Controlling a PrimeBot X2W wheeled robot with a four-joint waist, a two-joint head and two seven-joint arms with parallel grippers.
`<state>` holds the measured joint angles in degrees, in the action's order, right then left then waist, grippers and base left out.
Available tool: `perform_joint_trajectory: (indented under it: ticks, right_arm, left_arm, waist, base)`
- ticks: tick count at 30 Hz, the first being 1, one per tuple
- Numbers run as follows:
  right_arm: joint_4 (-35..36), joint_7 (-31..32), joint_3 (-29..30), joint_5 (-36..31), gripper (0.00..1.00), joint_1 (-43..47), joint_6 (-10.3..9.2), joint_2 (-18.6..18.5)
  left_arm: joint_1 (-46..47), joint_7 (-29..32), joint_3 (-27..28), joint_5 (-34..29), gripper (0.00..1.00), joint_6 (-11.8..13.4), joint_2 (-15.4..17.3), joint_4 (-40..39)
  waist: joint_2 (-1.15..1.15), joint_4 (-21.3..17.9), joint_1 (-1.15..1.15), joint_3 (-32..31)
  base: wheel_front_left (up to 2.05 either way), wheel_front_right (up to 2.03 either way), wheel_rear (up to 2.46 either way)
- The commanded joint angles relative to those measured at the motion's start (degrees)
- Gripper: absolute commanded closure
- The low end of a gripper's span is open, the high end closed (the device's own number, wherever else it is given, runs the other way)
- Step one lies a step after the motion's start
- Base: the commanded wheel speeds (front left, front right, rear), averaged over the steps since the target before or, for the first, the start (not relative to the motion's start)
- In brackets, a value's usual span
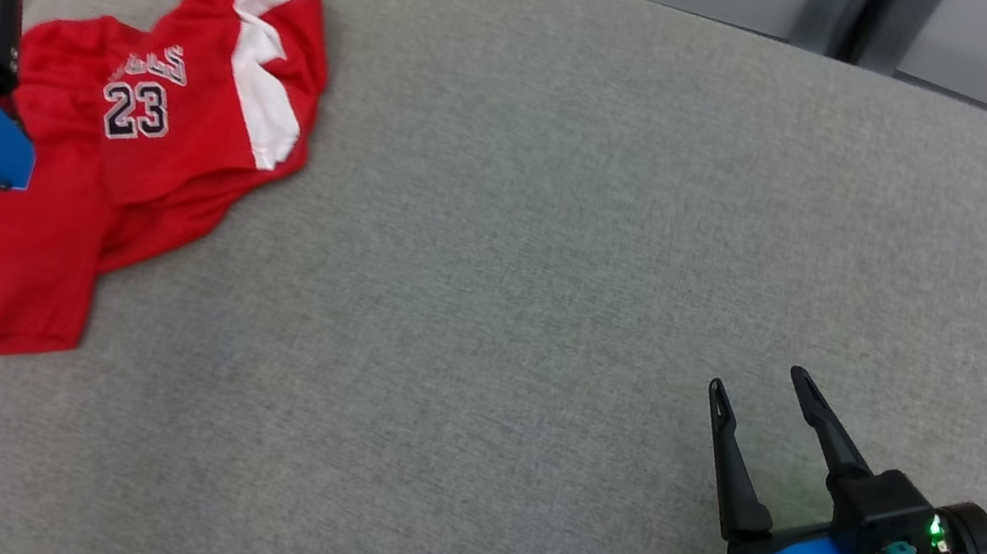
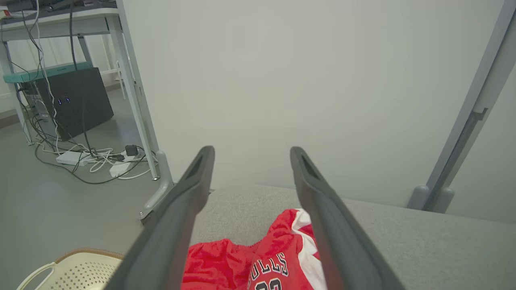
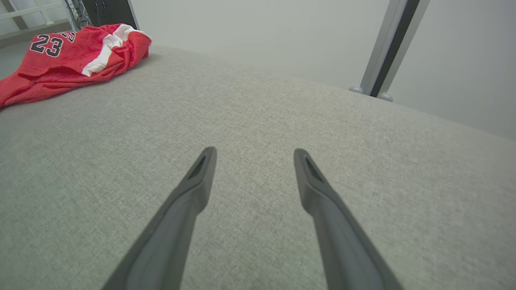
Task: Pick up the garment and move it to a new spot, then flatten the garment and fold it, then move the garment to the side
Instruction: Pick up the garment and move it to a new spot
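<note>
Garment (image 1: 161,147) crumpled on surface (image 1: 554,278), left claw (image 2: 250,157) spread above — basket (image 2: 76,266) nearby

Grey fabric-covered surface (image 1: 563,228), crumpled red jersey (image 1: 115,180) lying near its left edge

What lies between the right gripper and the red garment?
Bare grey upholstery; nothing rests between the right gripper and the garment, as the head view shows.

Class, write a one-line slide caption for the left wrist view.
Open left gripper poised over a crumpled red jersey.
</note>
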<state>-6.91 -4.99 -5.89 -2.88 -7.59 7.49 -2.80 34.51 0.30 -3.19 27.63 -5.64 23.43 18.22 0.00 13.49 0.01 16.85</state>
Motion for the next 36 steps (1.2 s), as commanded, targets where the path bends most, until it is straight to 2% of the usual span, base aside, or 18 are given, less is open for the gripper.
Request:
perform_joint_trajectory:
  ticks: [1,9,14,15,16,17,18,23,28,32,36]
  right_arm:
    - [1.2,0.6,-0.3,-0.8,0.00,-0.9,0.00,-0.2]
    - [6.6,2.6,-0.5,-2.5,0.00,-1.4,0.00,-0.2]
    - [8.2,2.6,0.2,-2.4,0.00,-1.7,0.00,-0.2]
    - [8.2,2.4,0.3,-2.2,0.00,-1.8,0.00,-0.2]
    - [8.1,2.3,0.3,-2.1,0.00,-1.9,0.00,-0.2]
    - [7.9,2.1,0.4,-1.8,0.00,-1.9,0.00,-0.2]
    - [7.6,1.8,0.4,-1.4,0.00,-2.0,0.00,-0.2]
    - [5.2,0.3,-0.6,0.4,0.00,-3.2,0.00,-0.2]
    - [1.3,-1.7,-1.3,3.4,0.00,-2.7,0.00,-0.2]
    - [-1.7,-3.4,0.1,4.8,0.00,-1.6,0.00,-0.1]
    - [-4.6,-5.0,2.1,6.7,0.00,0.0,0.00,-0.1]
  left_arm:
    - [2.1,2.0,-1.4,-0.4,0.00,-0.4,1.0,3.4]
    - [9.3,9.9,-5.8,2.7,0.00,-1.7,1.8,20.5]
    - [11.3,13.0,-8.9,5.0,0.00,-1.9,1.7,26.3]
    - [11.6,12.7,-9.5,5.3,0.16,-1.8,1.8,27.0]
    - [11.8,12.4,-9.9,5.6,0.62,-1.8,2.0,27.6]
    - [12.0,11.9,-10.3,5.9,0.62,-1.8,2.2,28.1]
    - [12.2,11.6,-10.7,6.2,1.00,-1.9,2.5,28.7]
    - [13.1,10.0,-14.5,7.4,1.00,-1.8,5.2,28.7]
    - [12.8,8.4,-19.5,8.5,1.00,-1.9,8.9,25.2]
    - [13.8,9.2,-25.5,9.7,1.00,-1.8,11.5,18.8]
    - [14.9,9.9,-31.8,10.8,1.00,-1.9,12.4,11.0]
  waist:
    - [0.00,-1.2,-0.01,1.4]
    - [0.00,-5.9,-0.01,8.3]
    - [0.00,-7.1,-0.01,10.8]
    - [0.00,-7.2,-0.01,11.0]
    - [0.00,-7.3,-0.01,11.1]
    - [0.00,-7.5,-0.01,11.1]
    - [0.00,-7.6,-0.01,10.9]
    - [0.00,-8.9,-0.01,8.1]
    - [0.00,-11.9,-0.01,2.0]
    - [0.00,-14.6,-0.01,-2.9]
    - [0.00,-17.3,-0.01,-7.4]
  base:
    - [0.00,0.00,0.00]
    - [0.00,0.00,0.00]
    - [0.00,0.00,0.00]
    - [0.00,0.00,0.00]
    - [0.00,0.00,0.00]
    - [0.00,0.00,0.00]
    - [0.00,0.00,0.00]
    - [0.00,0.00,0.00]
    - [0.00,0.00,0.00]
    - [0.00,0.00,0.00]
    - [0.00,0.00,0.00]
